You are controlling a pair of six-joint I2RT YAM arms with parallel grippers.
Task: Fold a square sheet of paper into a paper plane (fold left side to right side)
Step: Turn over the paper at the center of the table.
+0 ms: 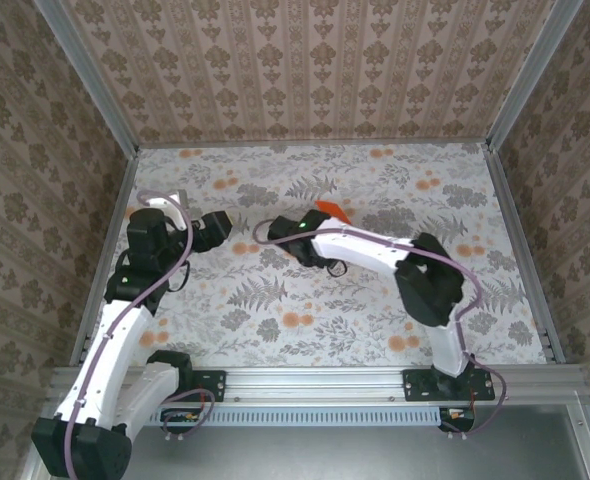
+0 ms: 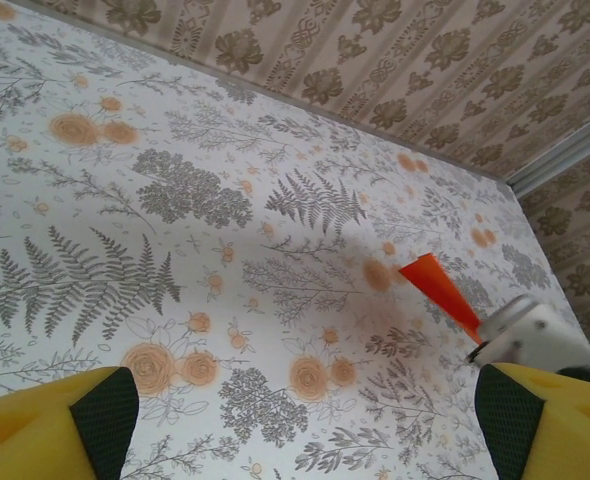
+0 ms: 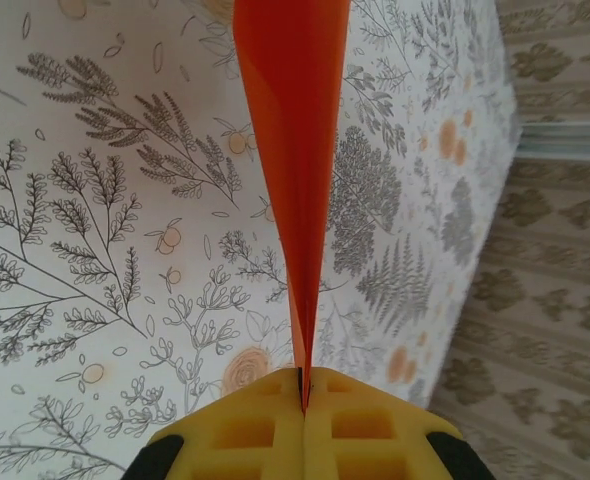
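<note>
Right end effector (image 3: 303, 388) pinching paper plane (image 3: 293, 130), left end effector (image 2: 305, 415) spread, floral tabletop (image 1: 265, 302), patterned walls (image 1: 305, 70)

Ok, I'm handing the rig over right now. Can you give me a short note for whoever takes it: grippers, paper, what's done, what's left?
Left gripper: open, holding nothing, hovering over the floral-print table, apart from the paper.
Right gripper: shut on the slim, pointed, bright orange paper plane, pinched at its narrow end, with the wider end pointing away.
Done: the sheet is already creased into a dart.
Left: probably check the shape and set it down. I cannot tell if another crease is needed.
</note>
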